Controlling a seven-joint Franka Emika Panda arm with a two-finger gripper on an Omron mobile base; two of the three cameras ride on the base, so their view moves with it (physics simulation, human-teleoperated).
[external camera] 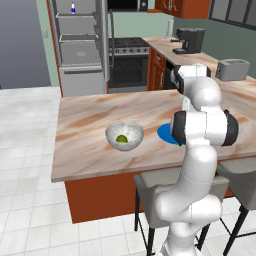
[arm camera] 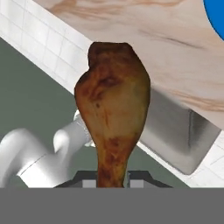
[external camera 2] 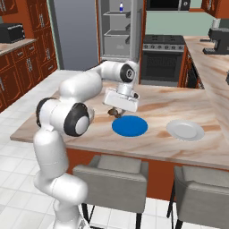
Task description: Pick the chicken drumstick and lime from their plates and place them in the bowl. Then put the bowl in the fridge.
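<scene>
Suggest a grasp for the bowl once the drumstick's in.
Pinch the bowl's rim from straight above, one finger inside, one outside. It sits upright and open on the counter, too wide to span, and the lime lies low inside, away from the wall.

A black oven range (external camera: 128,62) stands behind the wooden counter (external camera: 85,130), with a toaster (external camera: 232,69) farther right.

Home kitchen, fridge (external camera: 80,45), oven range (external camera: 128,62), wooden counter (external camera: 90,125)

Left base view: behind arm, left side, looks forward-down over worktop (external camera: 90,125) toward fridge (external camera: 80,45). Right base view: behind, right side, same worktop, fridge, blue plate (external camera 2: 129,125). Hand view: close, along jaws, onto drumstick (arm camera: 113,105).
</scene>
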